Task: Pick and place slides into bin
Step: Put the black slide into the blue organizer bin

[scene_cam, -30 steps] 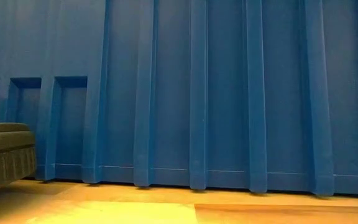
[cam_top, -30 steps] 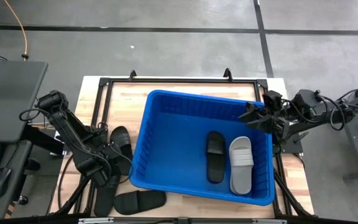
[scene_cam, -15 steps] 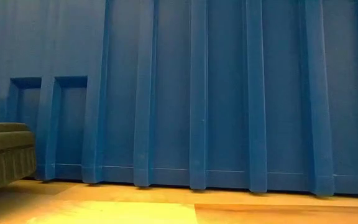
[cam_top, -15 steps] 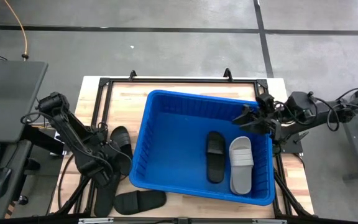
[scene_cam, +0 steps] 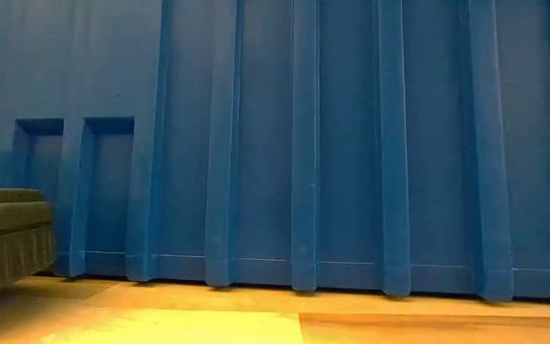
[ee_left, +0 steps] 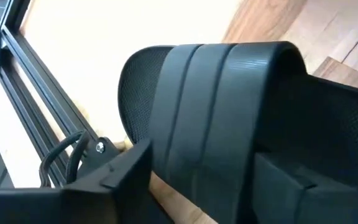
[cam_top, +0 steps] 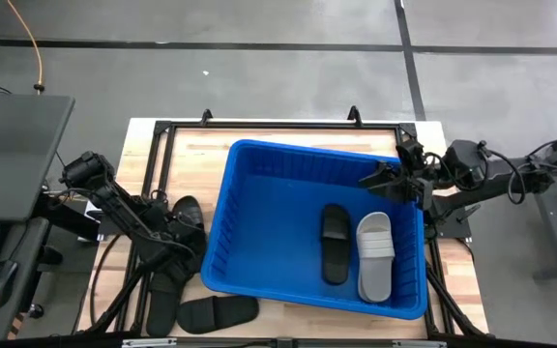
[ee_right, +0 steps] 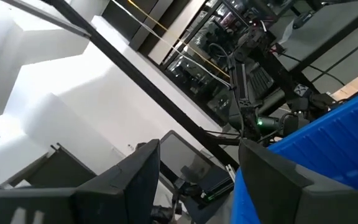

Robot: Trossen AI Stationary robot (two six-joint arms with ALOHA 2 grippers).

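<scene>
Blue bin (cam_top: pixel 259 208) is set on the wooden table (cam_top: pixel 191 155), its ribbed wall filling the low view; two slides are laid side by side inside it — a black slide (cam_top: pixel 335 243) and a grey slide (cam_top: pixel 375 255), just beside each other, toward the right side. Three more black ones are left on the table at the bin's left: one (cam_top: pixel 189 218) near the left gripper, one (cam_top: pixel 218 311) along the near edge, one (cam_top: pixel 161 302) partly under the arm. Left gripper (cam_top: pixel 180 244) is lowered over that group; in the left wrist view a black strap is seen right at its fingers (ee_left: pixel 114 174), jaws parted around it — whether it is gripped cannot be told. Right gripper (cam_top: pixel 380 181) is held above the bin's right rim, fingers (ee_right: pixel 135 177) spread, nothing between them.
</scene>
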